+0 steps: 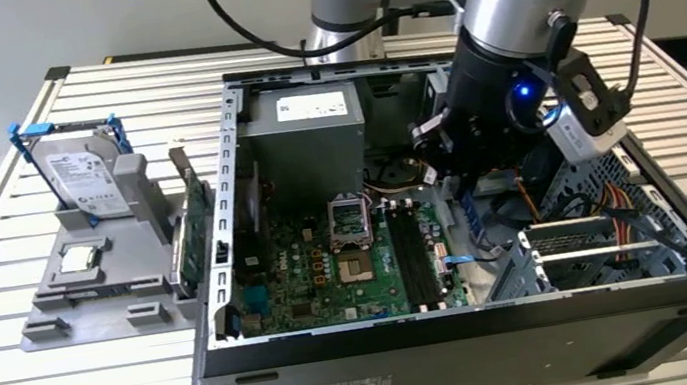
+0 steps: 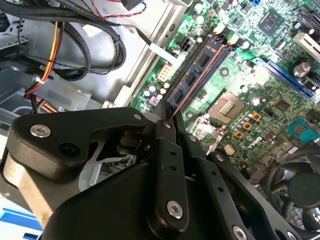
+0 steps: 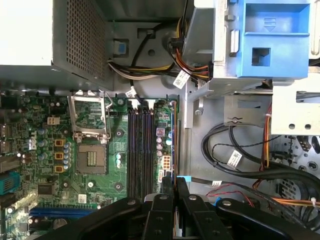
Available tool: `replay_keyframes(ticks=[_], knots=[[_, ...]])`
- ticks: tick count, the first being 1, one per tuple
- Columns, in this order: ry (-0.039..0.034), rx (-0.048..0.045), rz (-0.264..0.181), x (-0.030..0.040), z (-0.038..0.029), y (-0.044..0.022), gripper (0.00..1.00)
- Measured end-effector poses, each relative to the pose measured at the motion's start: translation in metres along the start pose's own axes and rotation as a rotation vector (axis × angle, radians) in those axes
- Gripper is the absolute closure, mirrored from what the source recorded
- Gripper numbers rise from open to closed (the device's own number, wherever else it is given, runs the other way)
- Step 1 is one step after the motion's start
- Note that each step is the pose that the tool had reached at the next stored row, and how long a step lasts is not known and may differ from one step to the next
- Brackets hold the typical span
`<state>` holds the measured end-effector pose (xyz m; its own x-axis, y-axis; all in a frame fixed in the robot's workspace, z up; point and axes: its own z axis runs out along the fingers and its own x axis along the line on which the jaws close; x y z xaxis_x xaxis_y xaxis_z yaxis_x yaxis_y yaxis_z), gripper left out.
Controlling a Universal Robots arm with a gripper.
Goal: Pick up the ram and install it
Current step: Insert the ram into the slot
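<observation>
A: Pincer [image 2: 167,117] sits inside the open computer case [image 1: 470,321], right of centre in the exterior view, its fingers [image 2: 165,150] clamped together on the ram [image 2: 197,75]

B: And the ram itself?

A: Upper middle of the second wrist view, a thin stick with chips, held in the air to the side of the memory slots [image 3: 140,150] on the green motherboard [image 3: 60,165], beside the empty processor socket [image 3: 91,159]

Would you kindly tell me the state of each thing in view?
Computer case: open, lying on its side.
Ram: in the air, gripped at one end.
Pincer: shut on the ram.
Processor socket: open, empty.
Hard drive: upright.
Green card: standing on edge.
</observation>
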<state>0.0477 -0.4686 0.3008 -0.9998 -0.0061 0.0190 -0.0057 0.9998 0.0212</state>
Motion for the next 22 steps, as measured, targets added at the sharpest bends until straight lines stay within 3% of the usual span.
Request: replay_keyframes(ticks=[10,22], knots=[[0.0,0.0003,0.0,0.009,0.0021,-0.0002,1.0],[-0.0001,0.0,0.0,0.0126,0.0083,-0.0013,1.0]])
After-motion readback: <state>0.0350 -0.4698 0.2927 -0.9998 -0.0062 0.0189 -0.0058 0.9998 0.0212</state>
